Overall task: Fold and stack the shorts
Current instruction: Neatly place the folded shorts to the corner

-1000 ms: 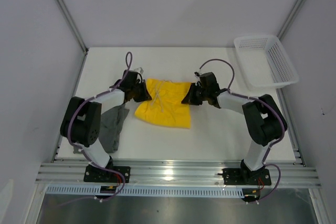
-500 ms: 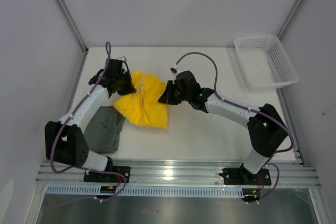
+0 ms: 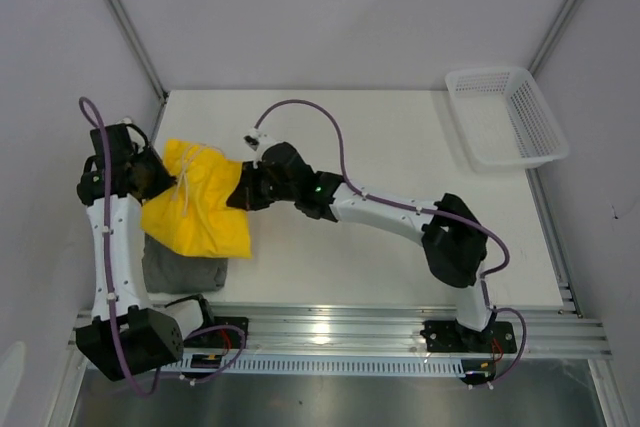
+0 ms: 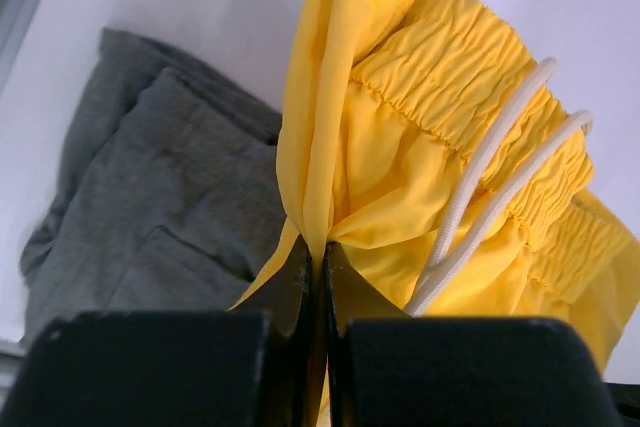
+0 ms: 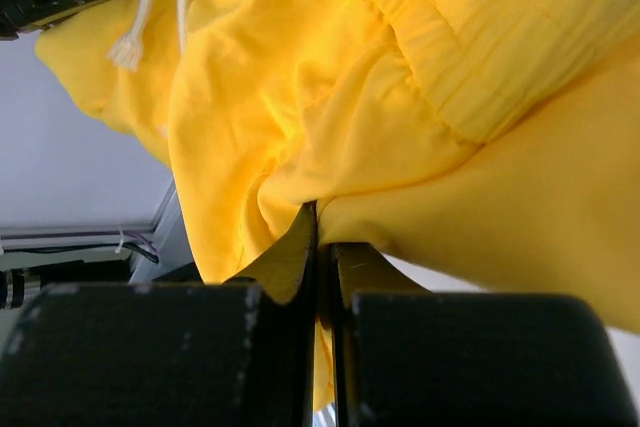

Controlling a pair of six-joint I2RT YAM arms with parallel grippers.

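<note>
Folded yellow shorts [image 3: 200, 202] hang between both grippers at the table's left side, over the folded dark grey shorts [image 3: 180, 272], whose near edge shows beneath. My left gripper [image 3: 160, 179] is shut on the yellow cloth's left waistband edge [image 4: 318, 147]; the grey shorts [image 4: 150, 217] lie below it in the left wrist view. My right gripper [image 3: 240, 192] is shut on the right edge of the yellow shorts [image 5: 330, 147]. A white drawstring [image 4: 500, 177] runs across the elastic waistband.
A white mesh basket [image 3: 505, 117] stands at the table's back right corner. The left wall post [image 3: 125, 22] and the left table edge are close to the left arm. The metal rail [image 3: 320, 329] runs along the near edge.
Both grippers carried the yellow shorts leftward from the table's middle to above the grey shorts. The right arm stretched far across; the left arm swung out toward the left wall.
</note>
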